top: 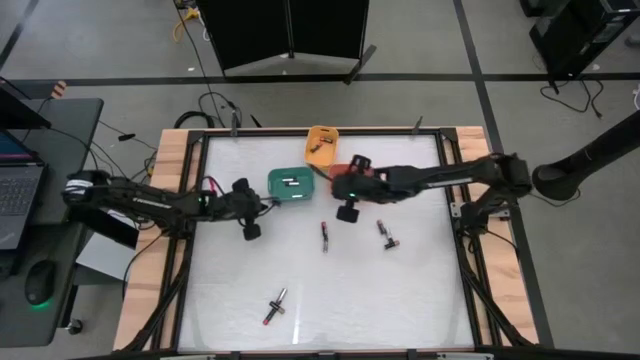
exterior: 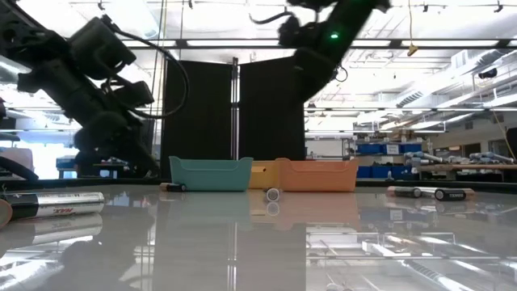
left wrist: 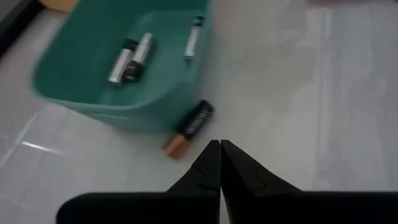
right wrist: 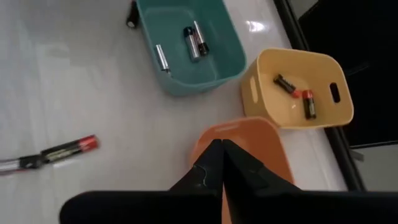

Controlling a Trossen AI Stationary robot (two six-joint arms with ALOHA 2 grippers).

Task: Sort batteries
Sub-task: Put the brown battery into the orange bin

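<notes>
A black battery with a copper end point(left wrist: 190, 126) lies on the table against the teal bin point(left wrist: 93, 93), just ahead of my left gripper point(left wrist: 219, 147), which is shut and empty. The teal bin point(top: 290, 183) holds three batteries point(left wrist: 132, 58). My right gripper point(right wrist: 221, 147), also shut and empty, hovers over the orange bin point(right wrist: 249, 138) near its table-side rim. The yellow bin point(right wrist: 298, 87) holds two batteries point(right wrist: 297, 93). Loose batteries lie on the table at mid-table point(top: 324, 236), to its right point(top: 388, 235) and toward the near edge point(top: 276, 305).
The three bins stand close together at the table's far middle: teal point(exterior: 212, 174), yellow point(exterior: 260, 174), orange point(exterior: 317, 175). Black rails point(top: 170, 200) frame the white table. Open room lies in the near half of the table around the loose batteries. A laptop point(top: 15, 190) sits left of the table.
</notes>
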